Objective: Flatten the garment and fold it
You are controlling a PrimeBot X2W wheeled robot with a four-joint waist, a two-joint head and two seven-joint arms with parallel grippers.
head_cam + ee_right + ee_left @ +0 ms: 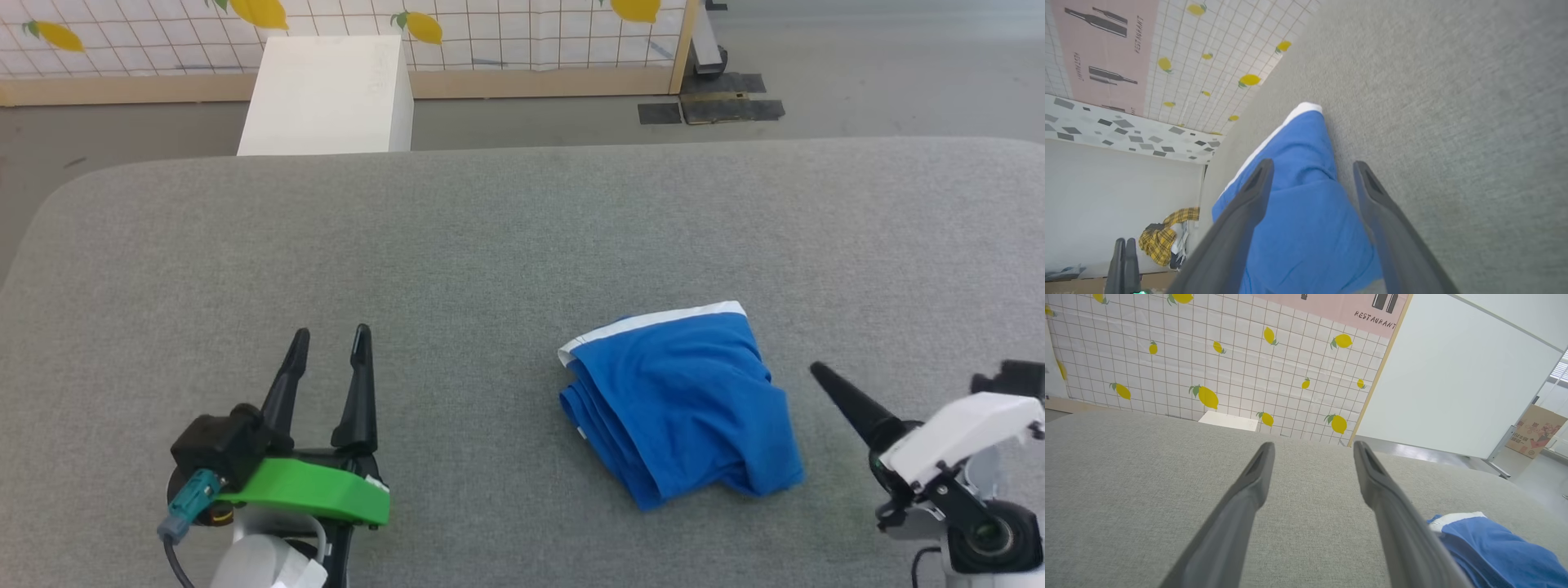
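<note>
Head view: the bunched blue shorts (682, 400) lie right of centre on the grey table (490, 229). The right tool (820, 374) points at their right edge from close by, and the left tool (328, 339) stands well apart. Left wrist view: fingers wide apart, empty. Right wrist view: fingers spread, gripping nothing, with the shorts stretching lengthwise ahead between them.

Head camera: set high above the folded bright blue fabric shorts with white hem trim (682, 400), looking forward and down; the lemon-printed white grid wall panel (490, 33) lies beyond the shorts. Left wrist camera: low over the grey woven table surface (1126, 498), left of the shorts, facing that panel. Right wrist camera: close above the shorts, rolled sideways, looking across them. All three views share the shorts, surface and panel
</note>
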